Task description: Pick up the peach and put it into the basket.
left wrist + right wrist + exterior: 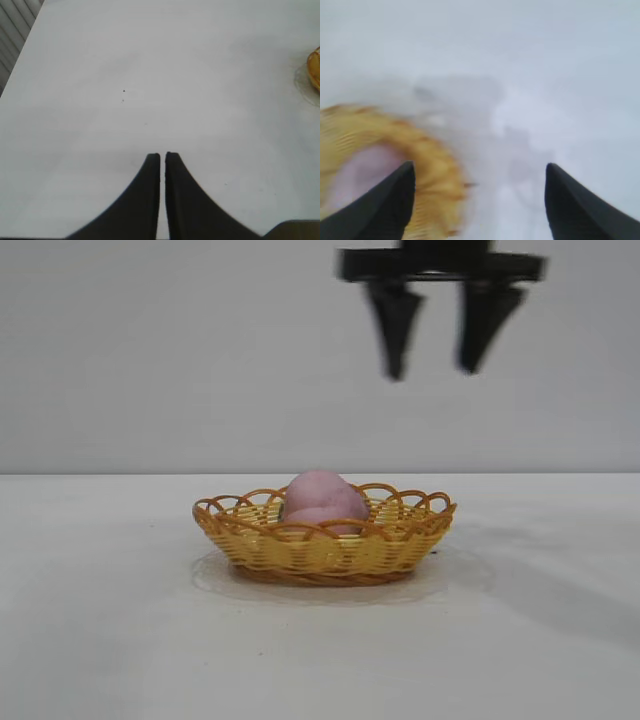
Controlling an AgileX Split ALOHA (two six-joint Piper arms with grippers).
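Observation:
The dusty-pink peach (322,499) lies inside the yellow-orange wicker basket (250,540) at the middle of the white table. High above the basket's right half hangs my right gripper (432,371), open and empty, its two black fingers pointing down. From the right wrist view the basket (427,165) and the pink peach (365,170) lie below, off to one side of the open right gripper (479,171). My left gripper (163,156) is shut on nothing over bare table, with only the basket's edge (315,67) at the frame border.
The white table (100,640) spreads wide on both sides of the basket and in front of it. A plain grey wall stands behind. Grey slats (12,30) show past the table's edge in the left wrist view.

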